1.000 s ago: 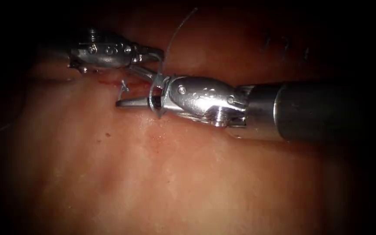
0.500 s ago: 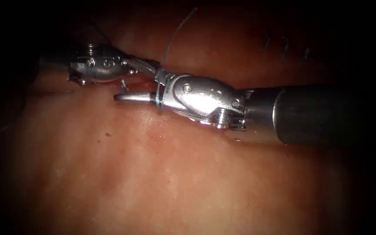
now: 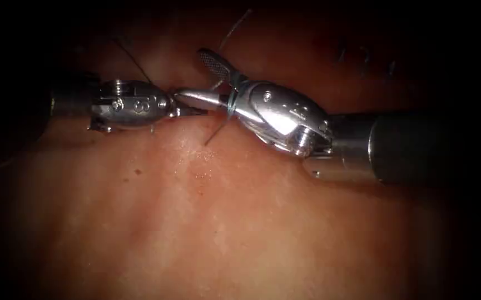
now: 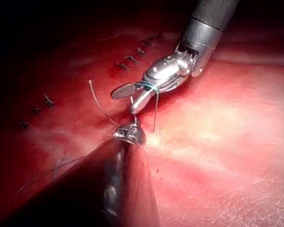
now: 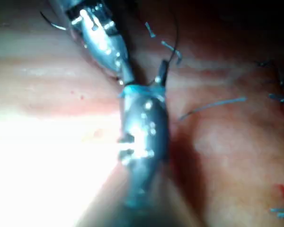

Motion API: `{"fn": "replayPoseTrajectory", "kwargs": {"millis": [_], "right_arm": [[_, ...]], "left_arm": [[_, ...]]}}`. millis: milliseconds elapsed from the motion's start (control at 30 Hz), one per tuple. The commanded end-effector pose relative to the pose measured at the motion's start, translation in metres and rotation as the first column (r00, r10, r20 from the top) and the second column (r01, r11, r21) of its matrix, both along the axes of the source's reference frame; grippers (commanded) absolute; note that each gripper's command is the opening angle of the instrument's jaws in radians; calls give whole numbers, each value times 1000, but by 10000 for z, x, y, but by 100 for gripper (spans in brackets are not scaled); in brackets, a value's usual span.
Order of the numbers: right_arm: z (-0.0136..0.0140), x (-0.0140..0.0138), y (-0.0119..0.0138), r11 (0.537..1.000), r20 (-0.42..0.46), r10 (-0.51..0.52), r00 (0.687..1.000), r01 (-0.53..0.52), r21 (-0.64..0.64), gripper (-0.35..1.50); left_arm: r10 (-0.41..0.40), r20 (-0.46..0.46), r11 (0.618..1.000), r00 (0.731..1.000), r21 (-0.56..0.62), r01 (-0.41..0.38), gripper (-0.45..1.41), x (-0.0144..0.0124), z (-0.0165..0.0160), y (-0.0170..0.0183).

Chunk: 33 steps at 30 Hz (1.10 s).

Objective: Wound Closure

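we are seeing the right tool (image 3: pixel 207 78) with its jaws now spread wide, one jaw lifted up and away from the tissue (image 3: pixel 240 222) and the other pointing at the left tool (image 3: pixel 182 106); a second ago those jaws were lying nearly together and lower on the tissue. the thread (image 3: pixel 230 99) is wrapped in loops around the right tool's jaws near their hinge, with one strand running up toward the far edge of the tissue and a short tail hanging down just beside the cut. the right tool's jaws are clamping nothing that we can make out. the left tool is sitting tip to tip with the right tool's lower jaw, and we cannot tell how its jaws stand or what it has. we are judging this as a knot being formed, loops already on. we cannot make out the needle.
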State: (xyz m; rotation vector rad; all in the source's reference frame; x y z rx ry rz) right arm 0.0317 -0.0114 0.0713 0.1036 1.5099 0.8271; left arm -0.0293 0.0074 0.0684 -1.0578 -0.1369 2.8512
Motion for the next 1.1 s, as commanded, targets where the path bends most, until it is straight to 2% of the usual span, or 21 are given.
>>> {"fn": "replayPoseTrajectory", "kwargs": {"millis": [33,300,533,733,1100], "right_arm": [[8,8,-1,999,4,19,1000,-19,26,56],[30,-10,3,982,53,124,991,-130,137,56],[55,-31,10,960,116,170,979,-191,204,54],[71,-36,17,951,110,178,978,-199,234,57],[82,-29,23,949,140,164,976,-195,248,57]], "left_arm": [[0,3,1000,1000,-3,0,-45,-6,5,3],[2,4,1000,1000,-3,-2,-45,-8,-5,-9],[0,5,1000,1000,3,0,-45,-11,-10,-6],[-1,7,1000,1000,8,1,-45,-15,-11,3],[-3,7,1000,1000,9,3,-45,-19,-9,10]]}}
